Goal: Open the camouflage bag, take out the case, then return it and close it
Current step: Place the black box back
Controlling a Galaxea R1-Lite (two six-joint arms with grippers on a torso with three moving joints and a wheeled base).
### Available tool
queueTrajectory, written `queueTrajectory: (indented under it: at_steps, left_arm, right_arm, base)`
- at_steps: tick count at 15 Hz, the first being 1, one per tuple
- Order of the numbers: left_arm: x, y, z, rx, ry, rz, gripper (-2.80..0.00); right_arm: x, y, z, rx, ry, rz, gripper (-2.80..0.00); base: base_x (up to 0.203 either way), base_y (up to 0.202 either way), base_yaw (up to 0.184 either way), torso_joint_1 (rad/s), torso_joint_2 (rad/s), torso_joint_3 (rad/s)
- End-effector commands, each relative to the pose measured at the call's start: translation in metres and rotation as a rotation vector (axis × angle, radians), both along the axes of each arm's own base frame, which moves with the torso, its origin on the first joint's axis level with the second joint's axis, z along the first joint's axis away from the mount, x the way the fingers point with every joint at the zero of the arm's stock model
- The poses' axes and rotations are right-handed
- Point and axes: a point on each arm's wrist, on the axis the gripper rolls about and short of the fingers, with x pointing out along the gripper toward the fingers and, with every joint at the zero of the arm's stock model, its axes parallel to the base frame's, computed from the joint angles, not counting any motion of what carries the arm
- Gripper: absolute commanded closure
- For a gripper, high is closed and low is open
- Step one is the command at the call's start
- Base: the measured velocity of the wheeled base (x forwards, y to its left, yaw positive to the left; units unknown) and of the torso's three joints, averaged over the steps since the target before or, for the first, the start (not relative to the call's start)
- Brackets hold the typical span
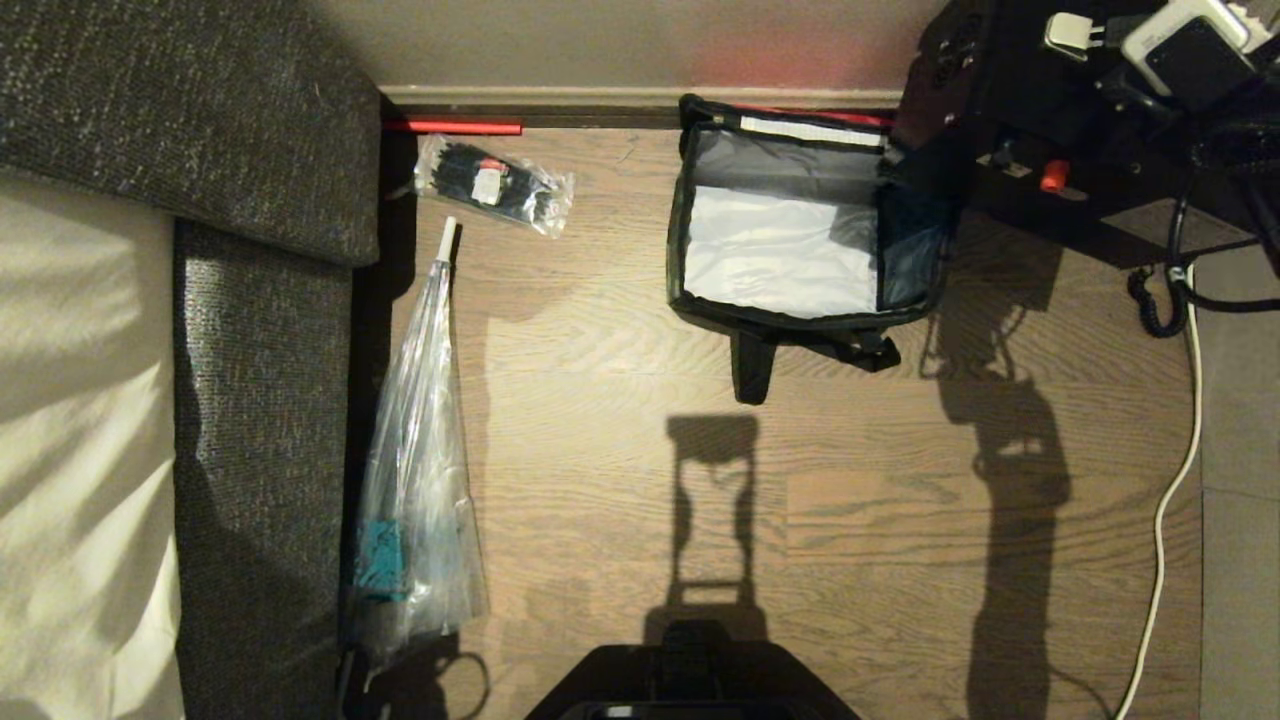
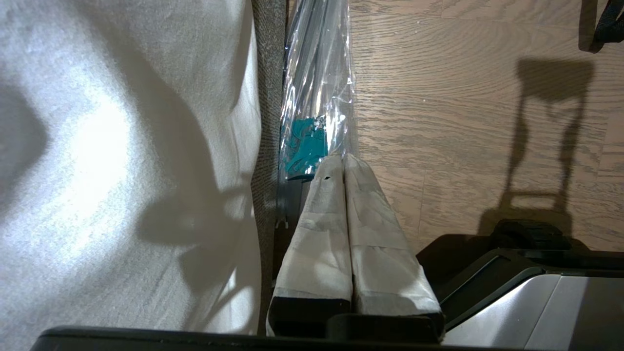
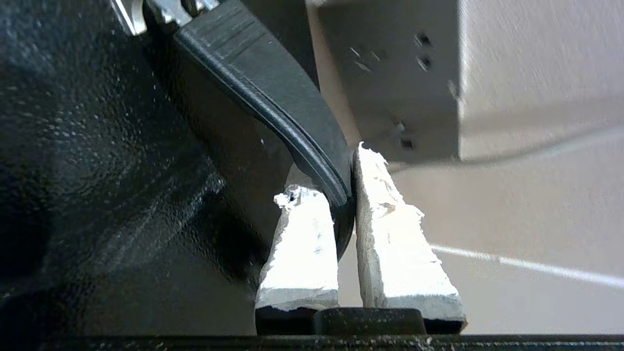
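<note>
The camouflage bag [image 1: 680, 250] stands open on the wood floor by the wall. Its pale interior is bare and its red-lined lid [image 1: 830, 115] is folded back against the skirting. The black case [image 1: 1000, 120] hangs to the right of the bag, lifted off the floor. In the right wrist view my right gripper [image 3: 336, 175] is shut on the case's curved black handle [image 3: 273, 87], with the case body [image 3: 97, 170] beside the fingers. My left gripper [image 2: 341, 158] is parked low beside the sofa, shut with nothing in it.
A dark sofa [image 1: 260, 300] with a white cover [image 1: 80, 400] fills the left. A clear folded umbrella [image 1: 420, 450] and a packet of black cable ties [image 1: 495, 185] lie next to it. A white cable [image 1: 1170, 480] and a coiled black cord [image 1: 1160, 300] run at the right.
</note>
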Motion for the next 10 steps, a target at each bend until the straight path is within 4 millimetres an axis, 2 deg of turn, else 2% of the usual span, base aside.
queueTrajectory:
  at_steps: [1, 7, 10]
  left_arm:
    - [0.0, 0.0, 0.0, 0.001, 0.001, 0.0, 0.0]
    - [0.0, 0.0, 0.0, 0.001, 0.0, -0.001, 0.0]
    - [0.0, 0.0, 0.0, 0.001, 0.0, 0.0, 0.0]
  right_arm:
    - [-0.006, 0.011, 0.006, -0.02, -0.013, 0.024, 0.0]
    - [-0.018, 0.033, 0.01, -0.02, -0.004, 0.087, 0.0]
    - [-0.021, 0.05, 0.009, -0.01, 0.003, 0.126, 0.0]
  base:
    - [0.0, 0.0, 0.0, 0.0, 0.0, 0.0]
    - [0.0, 0.0, 0.0, 0.0, 0.0, 0.0]
    - [0.0, 0.0, 0.0, 0.0, 0.0, 0.0]
